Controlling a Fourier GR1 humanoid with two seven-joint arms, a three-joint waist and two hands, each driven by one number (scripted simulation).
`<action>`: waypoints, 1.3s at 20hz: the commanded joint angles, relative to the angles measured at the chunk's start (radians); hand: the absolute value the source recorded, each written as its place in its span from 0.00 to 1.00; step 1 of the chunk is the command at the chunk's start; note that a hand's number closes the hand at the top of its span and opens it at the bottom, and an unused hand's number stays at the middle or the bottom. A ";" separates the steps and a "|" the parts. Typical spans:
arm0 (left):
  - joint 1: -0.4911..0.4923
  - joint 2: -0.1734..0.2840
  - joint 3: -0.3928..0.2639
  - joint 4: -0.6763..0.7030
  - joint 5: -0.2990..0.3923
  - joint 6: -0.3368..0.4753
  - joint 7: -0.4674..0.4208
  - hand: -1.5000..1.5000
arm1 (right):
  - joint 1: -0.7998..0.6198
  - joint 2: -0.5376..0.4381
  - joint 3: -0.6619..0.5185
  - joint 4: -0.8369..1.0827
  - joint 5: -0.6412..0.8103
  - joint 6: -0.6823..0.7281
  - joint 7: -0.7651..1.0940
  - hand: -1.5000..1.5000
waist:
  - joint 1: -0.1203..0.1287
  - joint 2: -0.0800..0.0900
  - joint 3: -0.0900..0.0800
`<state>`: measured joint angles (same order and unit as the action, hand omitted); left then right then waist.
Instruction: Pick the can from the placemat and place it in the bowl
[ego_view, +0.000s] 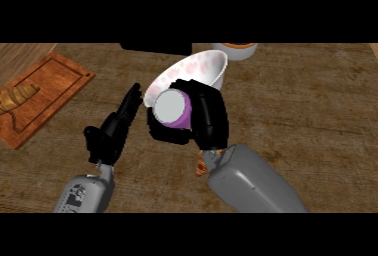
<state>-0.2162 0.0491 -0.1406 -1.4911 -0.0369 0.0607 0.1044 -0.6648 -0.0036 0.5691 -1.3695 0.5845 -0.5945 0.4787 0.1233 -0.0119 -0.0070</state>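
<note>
My right hand (209, 116) is curled round a purple can (174, 107) whose grey lid faces the view. The can is held just below and in front of a white bowl (193, 71) with pink blotches, which appears tilted, its inside facing left and up. My left hand (113, 129) stands with straight fingers pointing up, just left of the can and not touching it. A small patch of orange patterned cloth (200, 167), perhaps the placemat, peeks out below my right wrist; most of it is hidden by the forearm.
A wooden cutting board (52, 92) lies at the left with a croissant (16, 96) on it. A black object (156, 48) and an orange-topped white container (241, 50) sit at the far edge. The counter (310, 110) is brown wood.
</note>
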 joint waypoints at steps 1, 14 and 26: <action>-0.015 0.018 0.030 0.004 0.016 -0.007 0.014 0.50 | -0.181 0.003 0.081 0.041 0.124 -0.095 0.231 1.00 | -0.018 -0.008 -0.003; -0.031 0.022 0.036 0.022 -0.003 0.002 -0.011 0.50 | -0.767 0.003 0.078 0.300 0.195 0.011 0.836 1.00 | -0.030 0.010 0.001; 0.005 0.019 0.048 0.003 0.004 0.009 -0.025 0.50 | -0.904 0.003 0.088 0.674 0.122 0.144 0.808 1.00 | -0.051 0.020 0.002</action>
<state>-0.2278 0.0620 -0.0991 -1.4743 -0.0386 0.0739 0.0841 -1.5268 -0.0076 0.6474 -0.8180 0.7122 -0.5161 1.1674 0.0775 0.0052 -0.0051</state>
